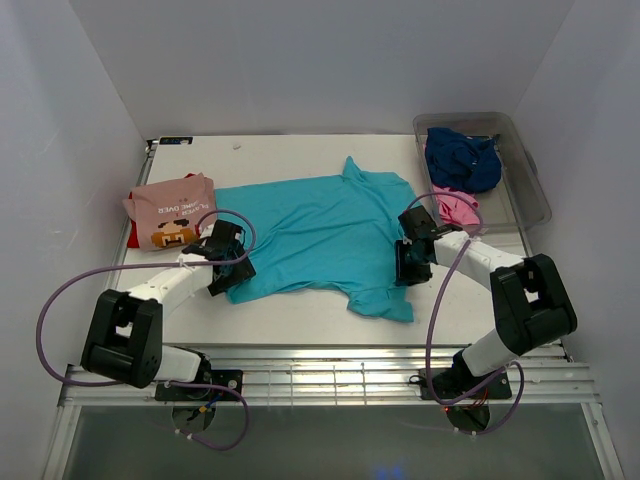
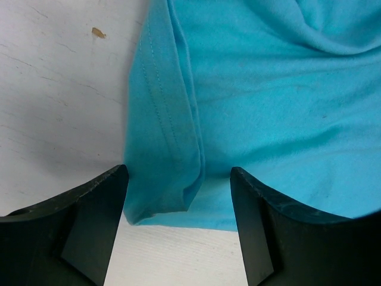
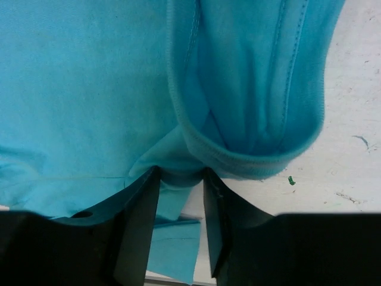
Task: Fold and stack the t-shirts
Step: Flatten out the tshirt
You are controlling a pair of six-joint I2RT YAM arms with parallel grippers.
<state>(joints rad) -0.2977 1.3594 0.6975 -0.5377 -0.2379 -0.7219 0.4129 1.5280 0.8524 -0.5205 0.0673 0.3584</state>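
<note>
A turquoise t-shirt lies spread flat mid-table. My left gripper sits at its near-left corner. In the left wrist view that gripper is open, with the folded corner of the turquoise t-shirt loose between the fingers. My right gripper is at the shirt's right edge. In the right wrist view it is shut on a bunched fold of the turquoise t-shirt, beside a hemmed sleeve opening. A folded salmon-pink t-shirt lies at the left on a red one.
A clear grey tub stands at the back right, holding a navy t-shirt and a bright pink one. White walls close in the table on three sides. Purple cables loop off both arms.
</note>
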